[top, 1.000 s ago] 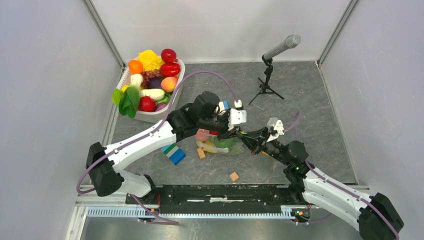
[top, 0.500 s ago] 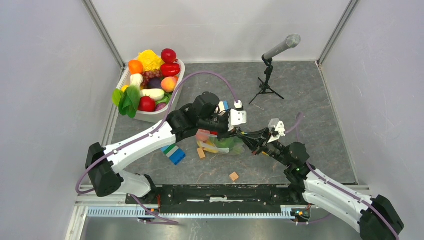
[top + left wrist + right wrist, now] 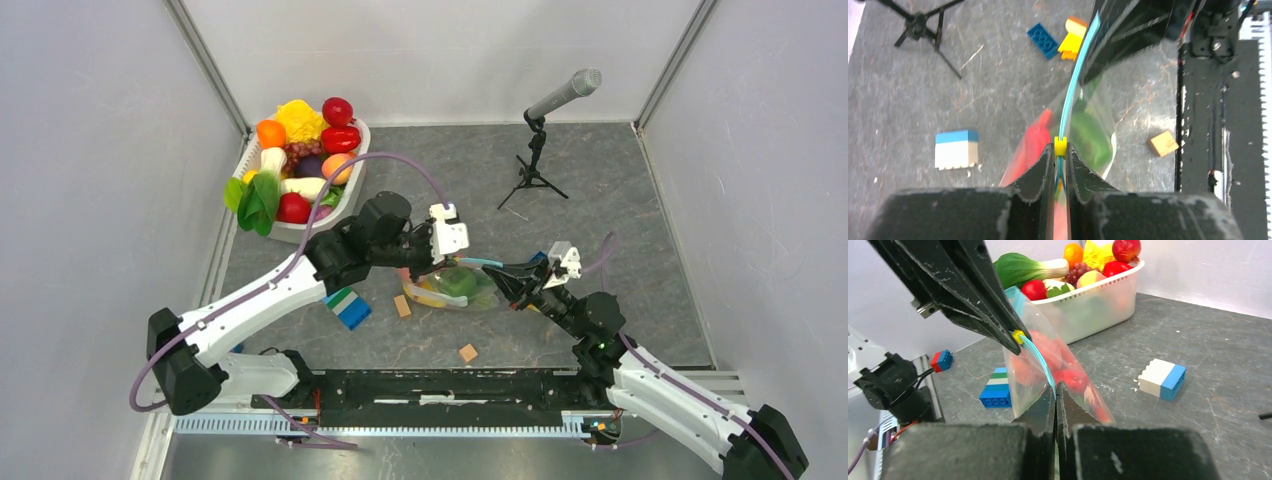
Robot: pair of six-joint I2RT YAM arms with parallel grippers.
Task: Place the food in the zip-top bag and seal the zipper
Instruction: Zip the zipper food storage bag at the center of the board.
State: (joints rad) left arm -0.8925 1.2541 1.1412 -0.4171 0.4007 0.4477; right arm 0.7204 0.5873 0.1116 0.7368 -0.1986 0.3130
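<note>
From above, the left gripper [image 3: 447, 264] and right gripper [image 3: 503, 277] meet over the zip-top bag [image 3: 455, 288], which hangs between them with toy food [image 3: 458, 284] inside, the teal zipper [image 3: 481, 262] stretched from one to the other. The white tub [image 3: 303, 234] of spare produce sits well behind the left gripper and a microphone stand [image 3: 533, 168] well beyond the right. In the left wrist view its fingers are pinched nearly shut on the zipper right at the yellow slider [image 3: 1060, 146]; a wooden cube [image 3: 1163, 143] lies off to the right, a blue-and-white block [image 3: 956, 149] to the left, neither in the path. In the right wrist view that gripper is clamped tight on the end of the teal strip itself. Sealing looks underway – the slider should travel straight along a taut strip, the right gripper anchoring without twisting. The main risk is the two sets of fingers crowding each other.
</note>
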